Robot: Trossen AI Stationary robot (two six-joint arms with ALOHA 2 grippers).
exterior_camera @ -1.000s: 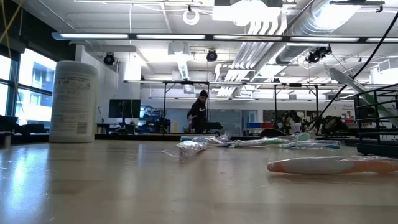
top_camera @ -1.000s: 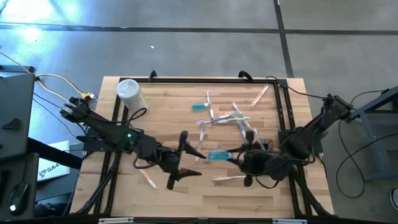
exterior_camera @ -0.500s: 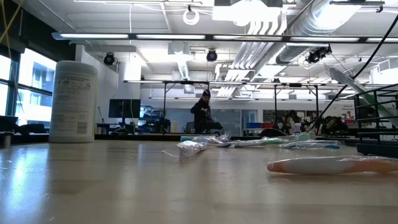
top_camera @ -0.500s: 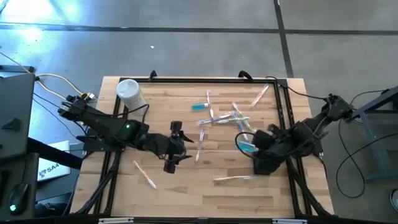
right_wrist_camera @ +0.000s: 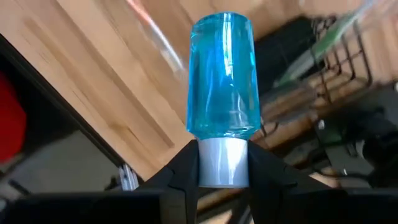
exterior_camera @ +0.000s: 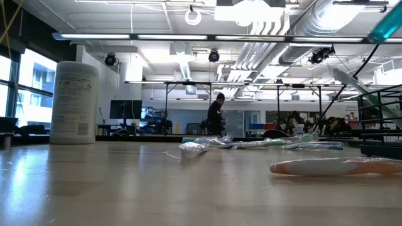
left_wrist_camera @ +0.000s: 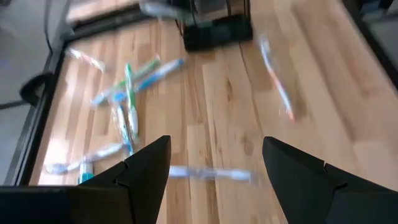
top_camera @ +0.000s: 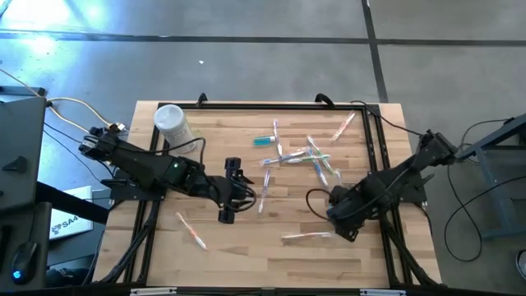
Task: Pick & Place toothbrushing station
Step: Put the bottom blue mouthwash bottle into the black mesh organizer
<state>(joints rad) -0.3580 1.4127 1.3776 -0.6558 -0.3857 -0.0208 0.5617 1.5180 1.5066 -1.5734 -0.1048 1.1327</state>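
My right gripper (right_wrist_camera: 222, 186) is shut on a clear blue toothpaste tube (right_wrist_camera: 222, 74), held in the air at the table's right, beside the black wire-mesh holder (right_wrist_camera: 323, 59). The tube also shows high up in the low view (exterior_camera: 386, 25). In the high view the right arm (top_camera: 370, 193) covers the tube and the holder. My left gripper (top_camera: 229, 191) is open and empty over the table's middle, above a lone toothbrush (left_wrist_camera: 211, 174). Several toothbrushes (top_camera: 308, 156) lie in a loose pile on the far half, next to a second teal tube (top_camera: 265, 141). My right gripper pinches the tube's white cap end (right_wrist_camera: 222, 163) between its two fingers. The blue body sticks out past the fingertips, in line with them. The tube is lifted clear of the table.
A white canister (top_camera: 172, 123) stands at the far left corner. Single toothbrushes lie near the front left (top_camera: 191, 230), the front right (top_camera: 308, 237) and the far right corner (top_camera: 345, 125). Black frame rails (top_camera: 374, 148) run along the table's sides.
My right gripper has carried the blue tube from the table's middle toward the right edge and downward, turning as it went; the tube now shows at the top of the low view. My left gripper, still open, has gone toward the far edge and turned.
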